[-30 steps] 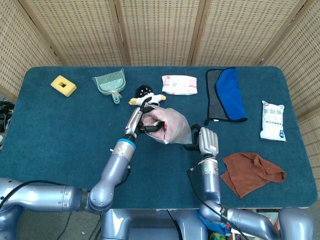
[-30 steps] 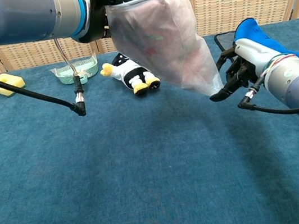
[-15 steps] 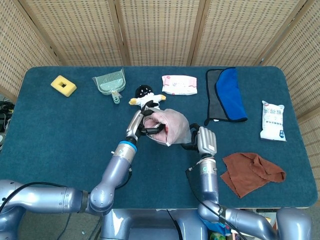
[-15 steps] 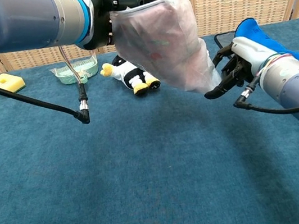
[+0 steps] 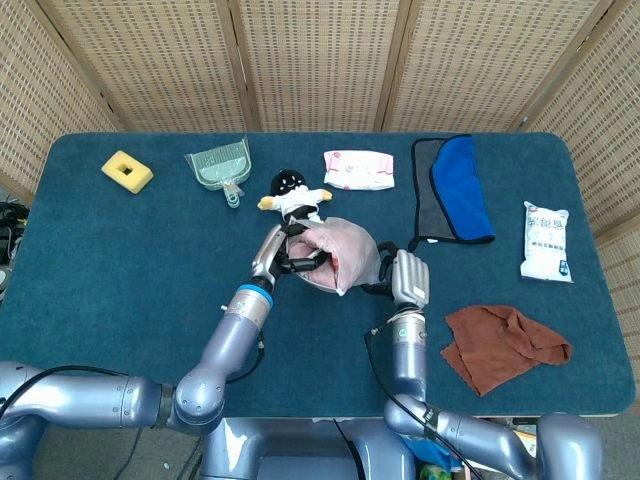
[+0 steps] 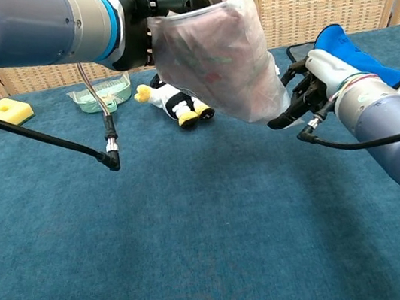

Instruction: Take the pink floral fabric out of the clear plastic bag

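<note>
The clear plastic bag hangs above the table's middle, with the pink floral fabric bunched inside it. My left hand grips the bag's top edge and holds it up. A bit of pink fabric pokes out at the mouth. My right hand is at the bag's lower right corner, its fingertips pinching the plastic there.
Along the back lie a yellow sponge, a green dustpan, a penguin plush, a pink packet and a blue-grey cloth. At the right are a white packet and a brown cloth.
My right hand moved slightly left with the bag's bottom corner, and the bag's shape is nearly unchanged. The left hand kept its hold on the top and barely shifted.
</note>
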